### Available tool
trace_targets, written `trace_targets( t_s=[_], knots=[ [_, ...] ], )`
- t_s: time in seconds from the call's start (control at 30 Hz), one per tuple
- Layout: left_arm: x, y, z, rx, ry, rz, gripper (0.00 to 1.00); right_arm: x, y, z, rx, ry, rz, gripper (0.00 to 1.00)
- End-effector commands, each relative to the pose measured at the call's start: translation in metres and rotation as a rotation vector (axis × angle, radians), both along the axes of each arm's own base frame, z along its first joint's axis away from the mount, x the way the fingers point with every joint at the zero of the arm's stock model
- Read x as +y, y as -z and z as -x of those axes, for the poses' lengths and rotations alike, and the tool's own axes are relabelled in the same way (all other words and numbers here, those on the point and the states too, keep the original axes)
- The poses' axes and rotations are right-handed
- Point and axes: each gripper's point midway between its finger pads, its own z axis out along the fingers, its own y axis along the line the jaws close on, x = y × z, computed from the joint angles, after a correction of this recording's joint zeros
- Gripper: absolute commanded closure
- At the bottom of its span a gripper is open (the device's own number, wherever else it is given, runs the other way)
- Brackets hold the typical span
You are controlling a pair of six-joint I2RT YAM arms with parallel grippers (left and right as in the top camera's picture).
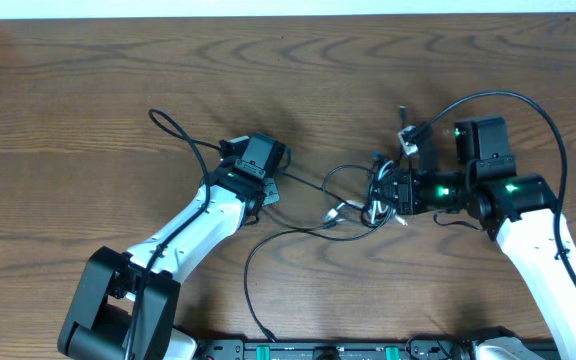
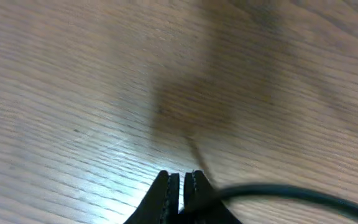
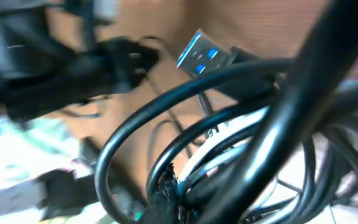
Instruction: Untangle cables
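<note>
mid-separation: loose cord (image 1: 247, 268) trails toward the bases; left gripper (image 2: 180, 179) pinched closed low over table (image 2: 73, 93), can't tell if it has a strand; right gripper (image 1: 381, 192) clamped on cable tangle (image 1: 353, 203) mid-table, USB plug (image 3: 202, 55) beyond. next: slow pull apart, watch the knot doesn't tighten

The left arm (image 1: 193, 225) and right arm (image 1: 553, 260) are clad in white shells, with black joints and wrist housings. Green lights (image 1: 513, 187) are lit near the right wrist, and the left pincer (image 2: 181, 178) is formed of two black fingers (image 2: 166, 194).
</note>
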Motion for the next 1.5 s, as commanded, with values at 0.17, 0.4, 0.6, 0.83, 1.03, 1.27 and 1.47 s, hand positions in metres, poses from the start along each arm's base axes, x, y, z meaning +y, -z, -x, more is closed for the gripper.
trace_targets(
  t_s=[0.17,0.4,0.6,0.83,1.03,1.27,1.47],
  knots=[
    [0.028,-0.001,-0.001,-0.016,-0.062,-0.117,0.87,0.007,0.034,0.006,-0.014,-0.062,0.181,0.99],
    [0.050,0.003,0.009,0.044,-0.107,-0.160,0.29,0.010,0.051,0.010,0.021,-0.110,0.206,0.99],
    [-0.058,0.001,0.029,0.191,0.246,0.408,0.07,0.022,0.077,-0.010,0.005,-0.102,0.263,0.99],
    [-0.096,-0.019,0.041,0.185,0.485,0.593,0.07,0.012,0.113,-0.025,0.090,-0.006,0.345,0.99],
    [-0.103,-0.021,0.040,0.166,0.509,0.599,0.07,0.019,0.138,-0.042,0.142,0.075,0.322,0.99],
    [-0.112,-0.027,0.042,0.172,0.514,0.653,0.07,0.021,0.173,-0.043,0.219,0.087,0.332,0.99],
    [-0.130,-0.032,0.046,0.144,0.579,0.670,0.11,0.018,0.177,-0.046,0.223,0.097,0.331,0.99]
  ],
)
